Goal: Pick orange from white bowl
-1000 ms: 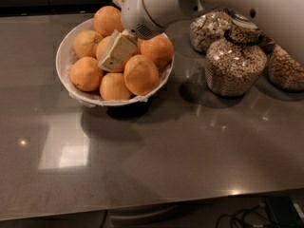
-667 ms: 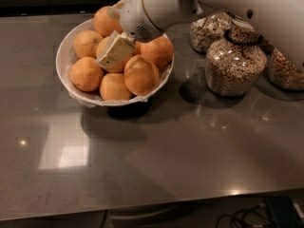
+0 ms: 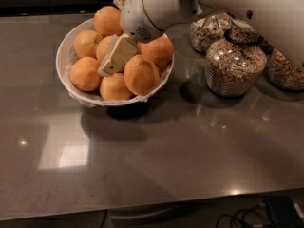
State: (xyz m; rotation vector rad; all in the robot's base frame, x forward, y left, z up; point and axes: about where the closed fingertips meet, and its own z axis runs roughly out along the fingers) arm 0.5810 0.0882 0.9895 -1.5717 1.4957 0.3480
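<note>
I'm looking down on the grey surface (image 3: 166, 151), which fills nearly the whole view, its near edge running along the bottom. The white arm (image 3: 228, 4) reaches in from the upper right and crosses above the back of the surface. The white bowl (image 3: 64, 80) sits toward the back left, with a wide stretch of surface between it and the near edge, and more to its left. To its right stand three glass jars of cereal: one at the back (image 3: 207, 30), one nearer (image 3: 236, 63) and one partly cut off at the right (image 3: 286, 72). The closest jar stands near the bowl's rim but apart from it, with a narrow lane between. I count seven oranges piled in the bowl. The claw (image 3: 114, 58) slants down and to the left into the middle of the pile, and it is wide apart. The orange (image 3: 102, 45) lies in the centre of the bowl, just beside the claw on its left and partly hidden by it, hemmed in by its neighbours. It is round, so I see no long axis, and I cannot tell which way its stem end faces.
</note>
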